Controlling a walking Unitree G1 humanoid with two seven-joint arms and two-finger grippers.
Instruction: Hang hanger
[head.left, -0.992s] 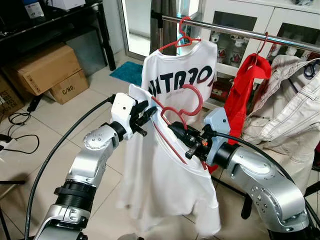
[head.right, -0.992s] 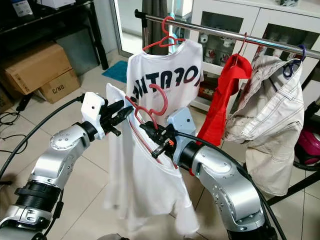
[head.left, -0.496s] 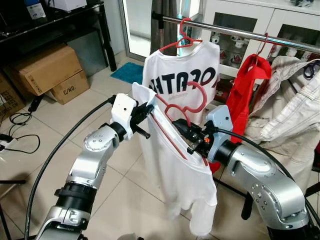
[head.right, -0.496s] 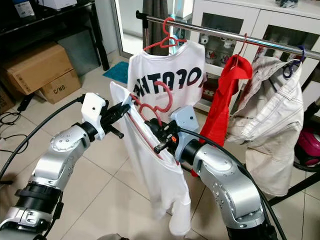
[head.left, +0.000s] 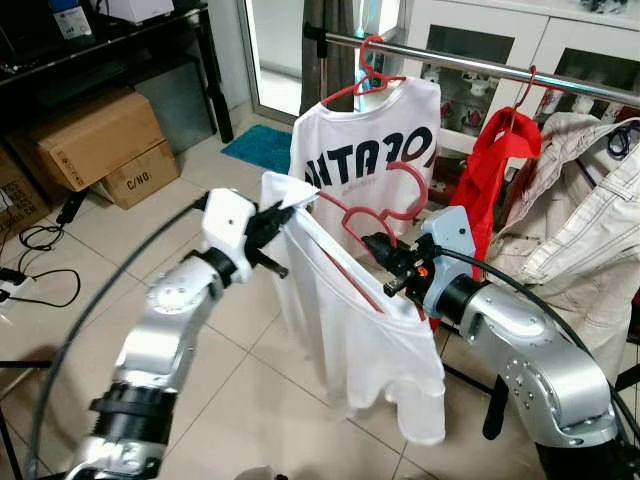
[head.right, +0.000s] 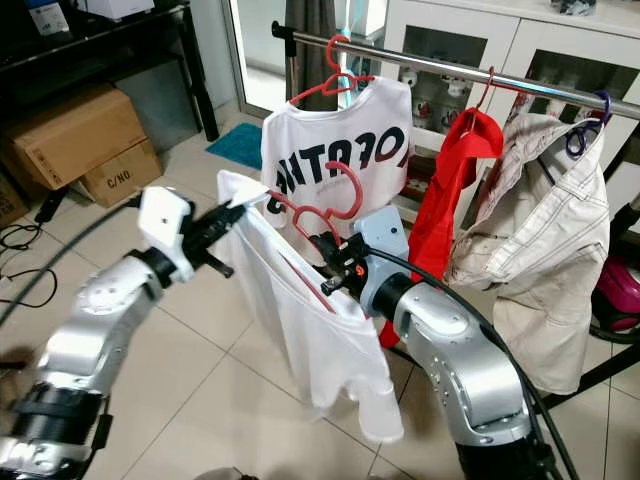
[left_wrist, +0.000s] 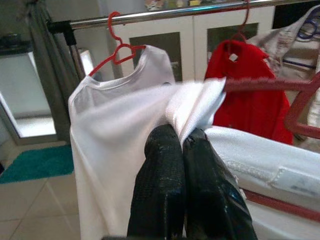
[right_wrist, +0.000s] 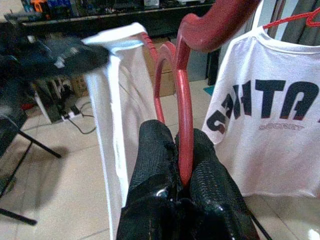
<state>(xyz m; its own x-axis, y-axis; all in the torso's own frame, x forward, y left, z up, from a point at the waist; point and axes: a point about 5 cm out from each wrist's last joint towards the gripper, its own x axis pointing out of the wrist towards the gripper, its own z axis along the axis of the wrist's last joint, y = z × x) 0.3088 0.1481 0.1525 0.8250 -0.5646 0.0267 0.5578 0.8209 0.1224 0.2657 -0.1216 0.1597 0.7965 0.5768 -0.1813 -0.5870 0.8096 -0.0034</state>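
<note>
A red plastic hanger (head.left: 392, 196) carries a plain white shirt (head.left: 350, 335) in front of the steel clothes rail (head.left: 480, 65). My right gripper (head.left: 380, 246) is shut on the hanger's neck just below the hook; in the right wrist view the hanger (right_wrist: 184, 95) rises from between the closed fingers (right_wrist: 155, 165). My left gripper (head.left: 277, 214) is shut on the shirt's shoulder edge and holds it stretched out to the left. In the left wrist view, white cloth (left_wrist: 195, 97) is pinched between the fingertips (left_wrist: 165, 150). The hook sits below and short of the rail.
On the rail hang a white printed T-shirt (head.left: 368, 150) on a red hanger, a red garment (head.left: 490, 180) and a pair of beige trousers (head.left: 570, 200). Behind stands a white glass-door cabinet (head.left: 560, 40). Cardboard boxes (head.left: 95, 135), a teal mat (head.left: 258, 146) and floor cables (head.left: 35, 255) lie left.
Both grippers have shifted the hanger and shirt slightly, at about the same height. The shirt's hem has swung upward and the left arm is blurred with motion.
</note>
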